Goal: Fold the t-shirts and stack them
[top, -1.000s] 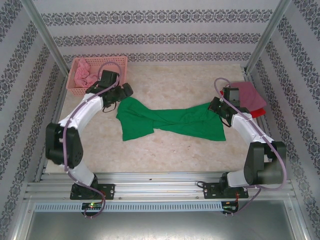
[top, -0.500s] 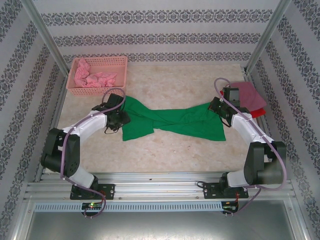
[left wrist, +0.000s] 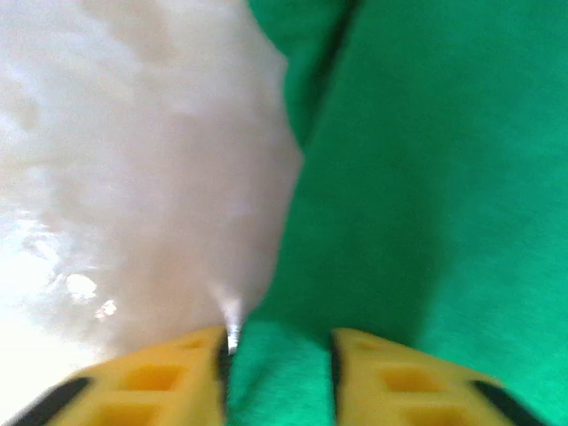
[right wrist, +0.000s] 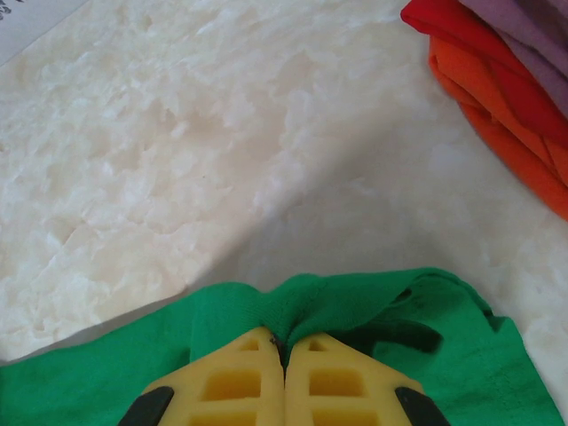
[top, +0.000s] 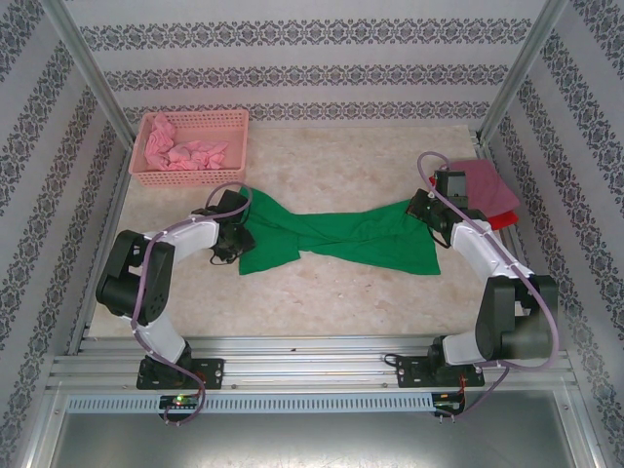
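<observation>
**Green shirt stretched between two hands**

Top view: the green shirt [top: 341, 239] lies across the middle of the bench [top: 341, 161], narrow and twisted at its centre and spread wider at both ends. The left hand [top: 234, 240] is down at the shirt's left end. The right hand [top: 421, 207] is at the shirt's far right corner. In the far left corner of the bench a basket [top: 190, 180] holds crumpled pink shirts [top: 180, 151]. At the right edge, just beyond the right hand, a folded mauve shirt [top: 487, 183] lies on top of a red shirt [top: 504, 221].

Left wrist view: this picture is blurred. The left hand [left wrist: 278, 342] has its yellow fingers [left wrist: 169, 377] standing apart, with the edge of the green shirt [left wrist: 426, 177] between them. I cannot tell whether they pinch the cloth. The bare bench [left wrist: 133, 177] lies to the left of the shirt.

Right wrist view: the right hand [right wrist: 285, 342] is closed, its fingers pressed together on a bunched fold of the green shirt [right wrist: 444, 355]. Beyond it is bare bench [right wrist: 222, 133]. In the upper right corner the stack shows an orange shirt [right wrist: 501, 133] at the bottom, the red shirt [right wrist: 470, 44] over it and the mauve shirt [right wrist: 532, 27] on top.
</observation>
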Available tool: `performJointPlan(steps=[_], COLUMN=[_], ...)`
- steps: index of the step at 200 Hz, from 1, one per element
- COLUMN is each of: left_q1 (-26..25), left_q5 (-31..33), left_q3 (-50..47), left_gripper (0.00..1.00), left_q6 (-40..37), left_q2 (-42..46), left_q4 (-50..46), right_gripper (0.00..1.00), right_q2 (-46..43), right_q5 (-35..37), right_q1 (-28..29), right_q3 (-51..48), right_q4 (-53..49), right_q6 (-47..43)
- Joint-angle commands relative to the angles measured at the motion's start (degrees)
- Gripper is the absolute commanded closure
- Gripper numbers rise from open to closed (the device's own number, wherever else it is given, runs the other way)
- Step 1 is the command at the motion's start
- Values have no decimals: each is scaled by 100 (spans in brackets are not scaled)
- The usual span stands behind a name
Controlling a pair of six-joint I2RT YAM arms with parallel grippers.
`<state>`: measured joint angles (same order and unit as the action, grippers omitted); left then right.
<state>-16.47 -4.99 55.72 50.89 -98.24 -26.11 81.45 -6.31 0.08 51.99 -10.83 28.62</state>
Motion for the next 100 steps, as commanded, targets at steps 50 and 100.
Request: performJointPlan(steps=[50,100], left_q1=[-84,-81], left_q5=[-75,-38], left_q3=[-303,-280], left_gripper=[100,100], left_q6=[149,175], left_q2=[-54,214], left_q4=[699,739], right_gripper=[39,46], right_q2=[-511,-585], right_q5=[877,170], right_q1=[-167,-587], right_q3=[-458,-1094], right_q4=[-268,-224], right_q6=[255,415])
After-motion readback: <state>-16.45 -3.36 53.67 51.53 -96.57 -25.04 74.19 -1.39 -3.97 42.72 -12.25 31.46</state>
